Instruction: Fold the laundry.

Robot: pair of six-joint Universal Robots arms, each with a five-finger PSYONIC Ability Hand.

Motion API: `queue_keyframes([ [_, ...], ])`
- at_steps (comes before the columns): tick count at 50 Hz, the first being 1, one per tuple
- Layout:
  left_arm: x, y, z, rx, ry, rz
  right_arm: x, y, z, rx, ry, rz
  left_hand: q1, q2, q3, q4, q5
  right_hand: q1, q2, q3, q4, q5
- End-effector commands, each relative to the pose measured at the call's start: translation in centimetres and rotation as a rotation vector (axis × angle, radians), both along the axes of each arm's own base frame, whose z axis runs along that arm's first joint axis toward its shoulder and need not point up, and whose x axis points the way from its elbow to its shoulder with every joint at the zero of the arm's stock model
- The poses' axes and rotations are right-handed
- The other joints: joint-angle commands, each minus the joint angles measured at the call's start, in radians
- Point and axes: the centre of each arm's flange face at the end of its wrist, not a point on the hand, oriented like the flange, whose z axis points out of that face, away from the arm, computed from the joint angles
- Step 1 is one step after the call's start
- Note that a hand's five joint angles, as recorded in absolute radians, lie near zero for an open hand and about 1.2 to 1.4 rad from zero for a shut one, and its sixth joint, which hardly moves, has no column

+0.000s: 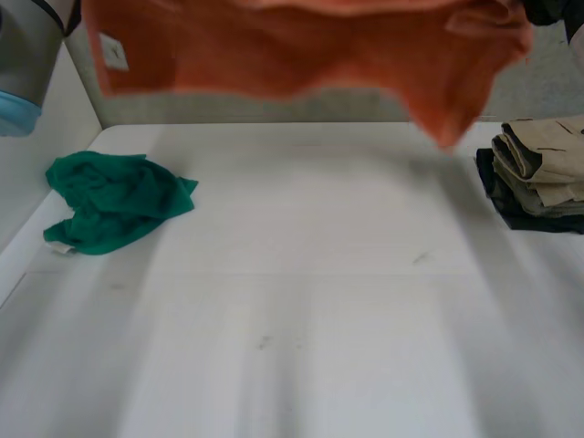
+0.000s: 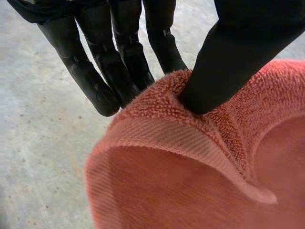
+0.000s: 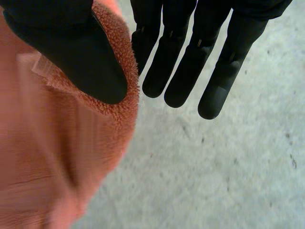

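Orange towel [image 1: 301, 46] hangs across the far side of the head view, held clear of the white table [image 1: 301, 301] and spread between the 2 hands. 1 small white tag [image 1: 113, 52] sits near the towel's upper corner on the left-arm side; no writing on it can be read. In the right wrist view a pale strip [image 3: 39, 67] lies on the cloth just beside the thumb, also without legible text.

Towel surface: looped terry pile, with a flat woven band running along the hem in the left wrist view. The lower edge hangs unevenly, lowest on the right-arm side.

Left hand [image 2: 228, 52]: thumb pressed onto the towel's hem, straight fingers [image 2: 102, 90] behind the cloth, so the edge is pinched between them.

Right hand [image 3: 66, 52]: thumb pressed onto the towel's rounded edge, which it pinches against the nearest of the straight fingers [image 3: 176, 81].

Left arm [image 1: 23, 64], grey with a light-blue cap, stands at the table's edge. 1 crumpled green garment [image 1: 114, 201] lies on the table on the left side. 1 stack of folded garments [image 1: 538, 173], beige over dark, lies on the right side.
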Motion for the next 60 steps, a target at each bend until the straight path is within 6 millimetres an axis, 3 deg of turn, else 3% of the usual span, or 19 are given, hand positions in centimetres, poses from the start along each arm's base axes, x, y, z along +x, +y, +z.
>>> queue_keyframes([
  [1, 1.3, -1.7, -6.5, 0.264, -0.089, 0.039, 0.2, 0.5, -2.6, 0.122, 0.069, 0.081, 0.272, 0.199, 0.207, 0.198, 0.254, 0.275, 0.221, 0.21, 0.201, 0.225],
  [2, 1.6, -2.0, -8.9, 0.335, -0.115, 0.048, 0.2, 0.5, -3.9, 0.161, 0.095, 0.094, 0.272, 0.199, 0.207, 0.198, 0.254, 0.275, 0.221, 0.21, 0.201, 0.225],
  [5, 1.8, -2.2, -12.5, 0.429, -0.16, 0.057, 0.3, 0.6, -6.2, 0.224, 0.139, 0.123, 0.272, 0.199, 0.207, 0.198, 0.254, 0.275, 0.221, 0.21, 0.201, 0.225],
  [6, 2.0, -2.4, -14.9, 0.484, -0.195, 0.065, 0.5, 0.7, -8.1, 0.276, 0.17, 0.15, 0.272, 0.199, 0.207, 0.198, 0.254, 0.275, 0.221, 0.21, 0.201, 0.225],
  [8, 2.2, -2.5, -17.4, 0.532, -0.236, 0.078, 0.7, 1.0, -10.5, 0.337, 0.203, 0.18, 0.272, 0.199, 0.207, 0.198, 0.254, 0.275, 0.221, 0.21, 0.201, 0.225],
  [9, 2.4, -2.7, -19.9, 0.574, -0.277, 0.089, 0.9, 1.2, -13.2, 0.402, 0.244, 0.204, 0.272, 0.199, 0.207, 0.198, 0.254, 0.275, 0.221, 0.21, 0.201, 0.225],
  [12, 3.0, -2.9, -24.5, 0.656, -0.358, 0.106, 0.8, 1.3, -16.4, 0.463, 0.296, 0.221, 0.272, 0.199, 0.207, 0.198, 0.254, 0.275, 0.221, 0.21, 0.201, 0.225],
  [13, 3.2, -3.0, -25.5, 0.674, -0.375, 0.11, 0.6, 1.3, -18.7, 0.497, 0.342, 0.222, 0.272, 0.199, 0.207, 0.198, 0.254, 0.275, 0.221, 0.21, 0.201, 0.225],
  [16, 3.9, -3.2, -28.2, 0.728, -0.429, 0.131, 0.2, 1.3, -22.5, 0.552, 0.442, 0.216, 0.272, 0.199, 0.207, 0.198, 0.254, 0.275, 0.221, 0.21, 0.201, 0.225],
  [23, 3.2, -2.5, -28.6, 0.73, -0.468, 0.093, 0.6, 2.6, -26.2, 0.652, 0.584, 0.224, 0.272, 0.199, 0.207, 0.198, 0.254, 0.275, 0.221, 0.21, 0.201, 0.225],
  [24, 2.3, -2.0, -28.3, 0.716, -0.473, 0.054, 1.2, 2.9, -26.4, 0.661, 0.581, 0.227, 0.092, 0.019, 0.027, 0.018, 0.074, -0.025, -0.079, -0.089, -0.099, -0.075],
  [25, 2.0, -1.8, -28.1, 0.709, -0.475, 0.037, 1.4, 3.1, -26.6, 0.669, 0.576, 0.225, -0.076, -0.148, -0.14, -0.15, -0.093, -0.165, -0.218, -0.229, -0.238, -0.214],
  [28, 0.9, -1.1, -27.3, 0.68, -0.482, 0.0, 1.8, 3.1, -26.2, 0.686, 0.531, 0.182, -0.431, -0.504, -0.496, -0.505, -0.449, -0.605, -0.658, -0.669, -0.678, -0.654],
  [29, 0.8, -1.0, -27.1, 0.675, -0.483, 0.004, 1.8, 2.9, -26.0, 0.69, 0.513, 0.161, -0.508, -0.581, -0.573, -0.582, -0.526, -0.644, -0.698, -0.709, -0.718, -0.694],
  [37, 2.2, 0.1, -24.4, 0.657, -0.46, 0.119, -0.1, 2.7, -23.2, 0.766, 0.286, -0.088, -0.664, -0.737, -0.729, -0.738, -0.682, -0.947, -1.0, -1.011, -1.02, -0.996],
  [43, 3.1, 2.7, -22.7, 0.657, -0.463, 0.104, -2.0, 4.2, -20.3, 0.869, 0.073, -0.172, -0.673, -0.746, -0.738, -0.747, -0.691, -0.947, -1.001, -1.011, -1.021, -0.996],
  [46, 3.1, 3.8, -22.7, 0.673, -0.478, 0.084, -2.9, 4.7, -20.0, 0.931, -0.002, -0.19, -0.656, -0.728, -0.72, -0.73, -0.674, -0.947, -1.001, -1.011, -1.021, -0.996],
  [52, 3.6, 6.0, -24.4, 0.79, -0.525, 0.067, -3.0, 6.4, -21.4, 1.104, -0.084, -0.195, -0.471, -0.544, -0.536, -0.545, -0.489, -0.935, -0.989, -1.0, -1.009, -0.985],
  [60, 4.1, 5.6, -27.2, 0.865, -0.561, 0.071, -0.9, 6.6, -23.4, 1.094, -0.133, -0.122, -0.514, -0.587, -0.579, -0.588, -0.532, -0.797, -0.851, -0.862, -0.871, -0.847],
])
